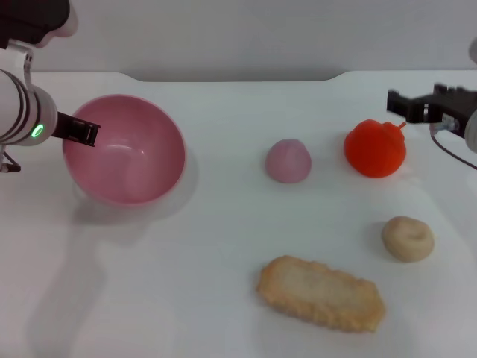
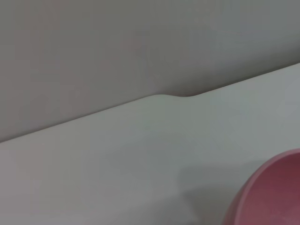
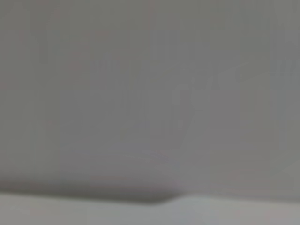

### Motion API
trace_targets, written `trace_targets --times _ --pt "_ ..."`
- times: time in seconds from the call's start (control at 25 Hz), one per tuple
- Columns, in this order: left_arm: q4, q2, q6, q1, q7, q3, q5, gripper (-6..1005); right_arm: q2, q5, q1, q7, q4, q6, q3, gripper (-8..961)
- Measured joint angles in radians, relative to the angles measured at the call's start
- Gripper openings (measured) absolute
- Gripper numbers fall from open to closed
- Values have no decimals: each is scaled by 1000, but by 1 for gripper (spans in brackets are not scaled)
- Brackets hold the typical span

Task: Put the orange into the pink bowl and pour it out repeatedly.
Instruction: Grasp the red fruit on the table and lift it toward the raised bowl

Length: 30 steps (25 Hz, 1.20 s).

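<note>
A glossy, deep pink bowl (image 1: 124, 149) sits tilted at the frame's left on a smooth white table (image 1: 223, 298). The left gripper (image 1: 80, 131) pinches its near-left rim. The lumpy red-orange orange (image 1: 375, 148) rests at upper right, beside the right gripper (image 1: 411, 107); whether that gripper's fingers are parted cannot be told.

The orange (image 1: 375, 148), a bright red-orange lumpy toy fruit with a small stem nub, rests on the worktop at the right. The bowl (image 1: 124, 150) (image 2: 269, 197), deep glossy pink, sits empty and tilted at the left, well apart.
</note>
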State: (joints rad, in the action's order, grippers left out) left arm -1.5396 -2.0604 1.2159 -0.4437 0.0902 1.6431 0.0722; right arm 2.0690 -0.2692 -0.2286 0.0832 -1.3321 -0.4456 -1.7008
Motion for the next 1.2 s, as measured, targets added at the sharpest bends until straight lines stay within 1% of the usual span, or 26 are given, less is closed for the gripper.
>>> trace_targets --times 0.04,0.08,0.16,0.4,0.76,0.8,1.04,1.2 --pt "15 0 -3 -12 -4 -2 0 44 0 0 -17 0 -17 -76 18 801" --pt "31 0 -12 -17 -8 -2 2 44 0 5 -61 -4 -31 -211 50 801" --pt "49 0 -24 -20 -11 -2 6 44 1 7 -81 -5 -33 -270 61 800" --pt "62 0 -30 -24 -11 -1 8 44 5 4 -96 -3 -10 -275 55 800" --pt "61 2 -31 -24 -13 4 9 43 7 -4 -185 0 142 -247 54 801" --pt "59 2 -30 -24 -13 4 9 43 7 -20 -205 -1 174 -241 54 801" --pt "56 2 -27 -31 -18 1 7 43 5 -45 -239 -6 227 -219 54 800" --pt "56 2 -26 -35 -29 -1 9 43 6 -47 -251 -8 235 -216 45 801"
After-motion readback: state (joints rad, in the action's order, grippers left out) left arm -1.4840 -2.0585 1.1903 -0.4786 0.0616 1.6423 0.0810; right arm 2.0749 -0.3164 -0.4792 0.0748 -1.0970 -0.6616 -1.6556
